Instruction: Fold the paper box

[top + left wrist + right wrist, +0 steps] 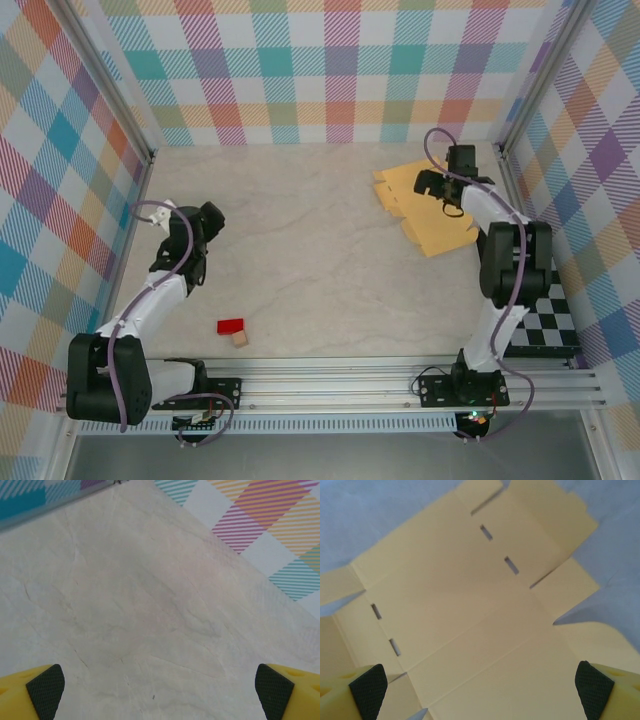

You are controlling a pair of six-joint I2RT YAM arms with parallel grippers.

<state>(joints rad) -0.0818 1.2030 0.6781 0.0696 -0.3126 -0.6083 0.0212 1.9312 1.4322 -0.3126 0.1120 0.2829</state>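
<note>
red block (230,326) and tan cube (239,340) touching, near front edge of marbled table (320,230). left pincer (160,692) mid-left, fingers wide apart, over bare table. right pincer (480,690) far right, fingers wide apart, above flat unfolded yellow-orange paper box (470,605) near back-right corner.

My right fingers (368,691) are cut off by the bottom edge of my wrist view, leaving just the black pads and a bit of yellow at each corner. The pale yellow-orange die-cut card sheet (470,610) beneath them runs out past the bottom and left edges there, so I lose its near flaps. From above, my right wrist covers the middle of that sheet, and its slots are too small to make out. My left fingers (46,690) are clipped the same way at the lower corners. The black-and-white checkered board (548,318) lies partly behind my right arm.
</note>
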